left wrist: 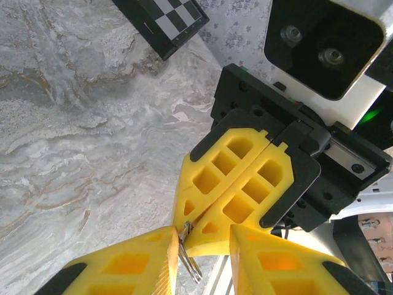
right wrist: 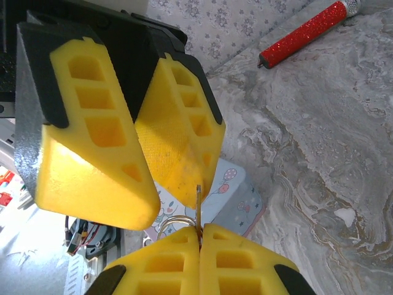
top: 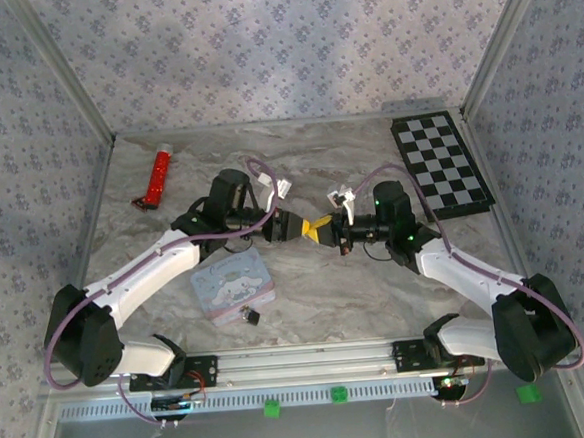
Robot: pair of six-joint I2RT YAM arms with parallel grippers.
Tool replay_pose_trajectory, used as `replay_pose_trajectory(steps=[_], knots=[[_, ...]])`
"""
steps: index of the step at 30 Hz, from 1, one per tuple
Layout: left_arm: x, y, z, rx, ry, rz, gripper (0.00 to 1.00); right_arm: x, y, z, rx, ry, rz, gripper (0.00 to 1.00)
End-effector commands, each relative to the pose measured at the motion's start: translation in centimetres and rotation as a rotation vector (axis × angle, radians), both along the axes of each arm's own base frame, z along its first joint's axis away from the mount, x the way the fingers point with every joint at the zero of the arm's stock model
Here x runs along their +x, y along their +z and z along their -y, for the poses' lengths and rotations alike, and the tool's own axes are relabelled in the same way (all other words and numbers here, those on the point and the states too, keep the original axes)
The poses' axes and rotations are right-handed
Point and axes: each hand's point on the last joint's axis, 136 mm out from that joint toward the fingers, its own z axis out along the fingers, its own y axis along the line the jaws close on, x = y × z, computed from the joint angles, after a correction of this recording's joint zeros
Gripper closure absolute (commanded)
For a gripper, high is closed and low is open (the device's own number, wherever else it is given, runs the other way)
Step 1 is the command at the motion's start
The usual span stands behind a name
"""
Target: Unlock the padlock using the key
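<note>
The key (right wrist: 198,206) is a thin silvery blade on a wire ring (left wrist: 191,263). My right gripper (right wrist: 199,228) is shut on it above the table's middle, blade tip sticking out. My left gripper (left wrist: 204,236) faces it tip to tip, open, its jaws standing either side of the right gripper's tips (left wrist: 202,230). The key (left wrist: 184,232) lies against the inner face of one left finger (left wrist: 161,258). In the top view both grippers, left (top: 294,225) and right (top: 323,231), meet mid-table. The small dark padlock (top: 249,315) lies on the table at the pastel tin's near edge, away from both grippers.
The pastel cartoon tin (top: 232,286) lies to the front left of the grippers. A red glitter tube (top: 159,176) rests at the back left. A checkerboard (top: 441,163) lies at the back right. Patterned walls enclose three sides.
</note>
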Motion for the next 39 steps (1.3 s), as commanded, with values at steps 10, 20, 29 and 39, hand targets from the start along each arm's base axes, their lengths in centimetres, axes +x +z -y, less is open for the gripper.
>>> replay_pose_trajectory(steps=[10, 20, 29, 39], knots=[[-0.1, 0.8, 0.5, 0.001, -0.030, 0.026, 0.73, -0.4, 1.6, -0.6, 0.029, 0.049, 0.027, 1.00], [-0.1, 0.9, 0.4, 0.006, -0.031, 0.040, 0.76, -0.8, 1.3, -0.9, 0.021, 0.065, 0.025, 1.00], [0.1, 1.0, -0.1, 0.008, -0.017, 0.049, 0.78, -1.0, 1.4, -1.2, 0.021, 0.083, 0.026, 1.00], [0.3, 1.4, -0.3, -0.006, -0.004, 0.050, 0.77, -1.2, 1.1, -1.3, 0.012, 0.087, 0.029, 1.00]])
